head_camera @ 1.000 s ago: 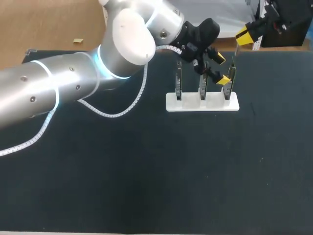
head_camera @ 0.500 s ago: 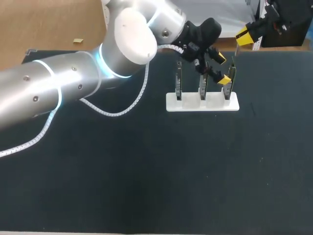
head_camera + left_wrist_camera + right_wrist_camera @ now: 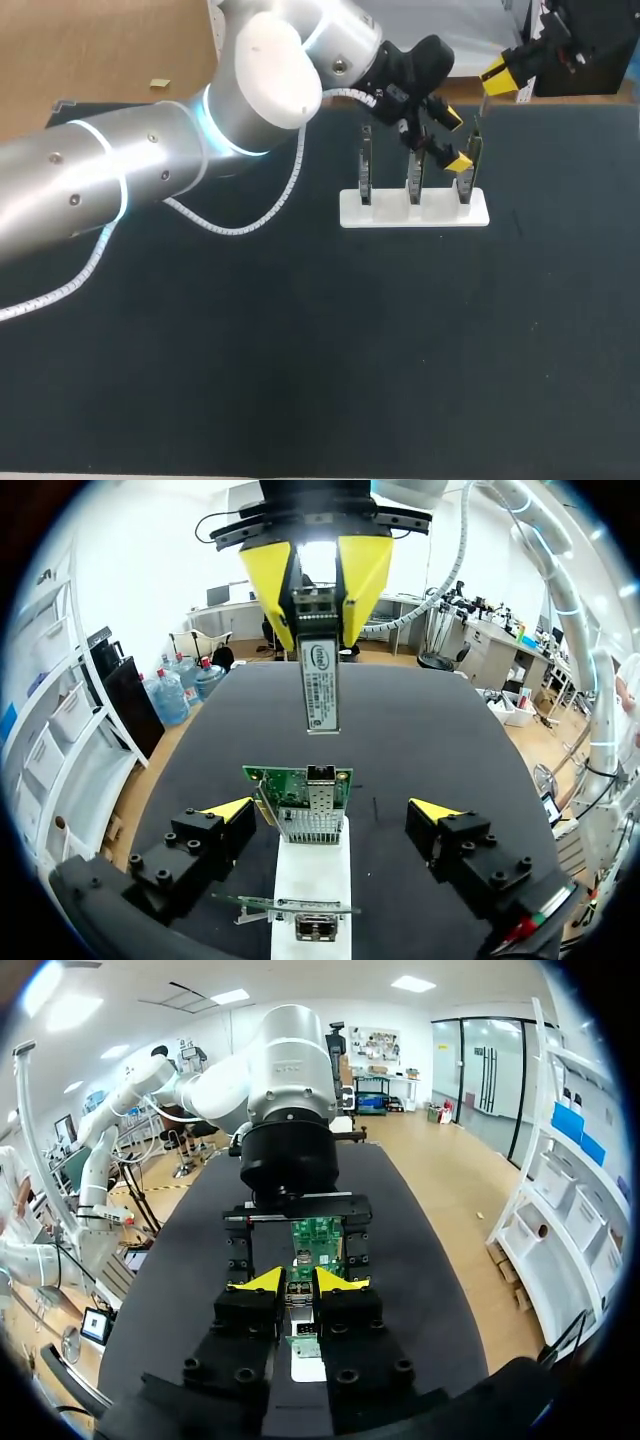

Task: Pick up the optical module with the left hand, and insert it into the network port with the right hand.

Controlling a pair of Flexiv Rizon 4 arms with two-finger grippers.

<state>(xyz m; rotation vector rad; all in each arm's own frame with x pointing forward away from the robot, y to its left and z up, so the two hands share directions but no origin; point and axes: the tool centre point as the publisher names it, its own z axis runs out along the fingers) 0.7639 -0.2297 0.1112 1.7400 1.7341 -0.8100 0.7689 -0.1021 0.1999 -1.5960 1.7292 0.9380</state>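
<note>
The optical module [image 3: 320,685], a slim silver bar, hangs upright from my right gripper [image 3: 318,610], which is shut on its top end. In the head view this gripper [image 3: 500,74] hovers at the table's far right, just behind the white stand [image 3: 415,211]. My left gripper [image 3: 332,811] is open wide, its yellow tips on either side of the rightmost network card [image 3: 300,790], touching nothing. From the right wrist my gripper [image 3: 300,1282] holds the module [image 3: 300,1302], with the green card [image 3: 318,1235] and the left gripper right ahead.
The white stand holds three upright network cards [image 3: 365,165] in a row at the back of the black table [image 3: 300,350]. My bulky left arm [image 3: 150,170] and its white cable [image 3: 240,225] cross the table's rear left.
The left arm's elbow has shifted slightly toward the back. Both grippers and the module stay about where they were.
</note>
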